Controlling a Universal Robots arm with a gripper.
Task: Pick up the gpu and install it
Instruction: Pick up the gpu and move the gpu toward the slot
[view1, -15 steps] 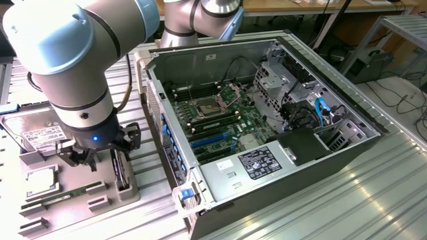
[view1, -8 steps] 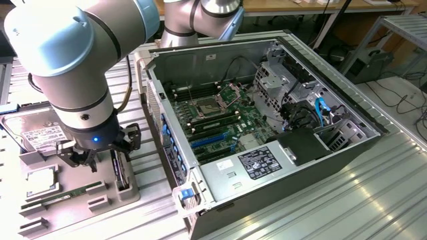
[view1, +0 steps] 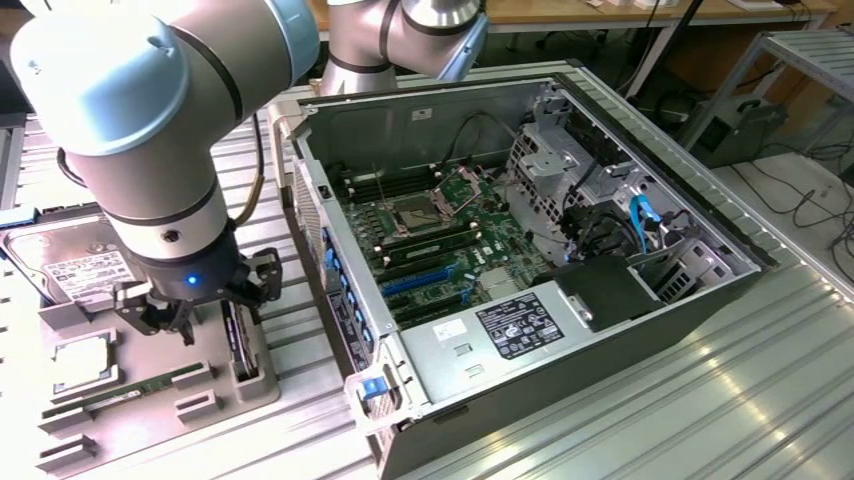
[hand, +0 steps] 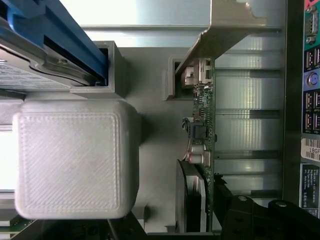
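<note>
Closest to the wrist camera, a black gripper finger (hand: 260, 220) juts in beside the gpu (hand: 206, 117). The gpu is a thin green circuit card seen edge-on, with small white and grey components along it, a black fan shroud on one face and a silver metal end bracket (hand: 230, 25). The card stands upright in a slot of the pale grey moulded parts tray (hand: 155, 145). A white ribbed printed block (hand: 75, 157) lies on the side away from the card, and past it is a silver boxy hard drive held in blue rails (hand: 55, 47).

The exterior view supplies what the close-up lacks. The gripper (view1: 200, 308) hangs from the grey-and-blue robot arm (view1: 147, 120) just above the tray, its dark fingers spread wide and gripping nothing. The gpu sits in its slot below the finger on the exterior view's right. Also on the tray are a narrow green RAM stick (view1: 127, 392), a square silver processor chip (view1: 83, 362) and the hard drive's white label.

Further toward the exterior view's right, an open black-and-grey computer tower case (view1: 340, 300) lies on its side on the ribbed aluminium table (view1: 694, 400), exposing a green motherboard (view1: 441, 240) with blue expansion slots (view1: 420, 280).
</note>
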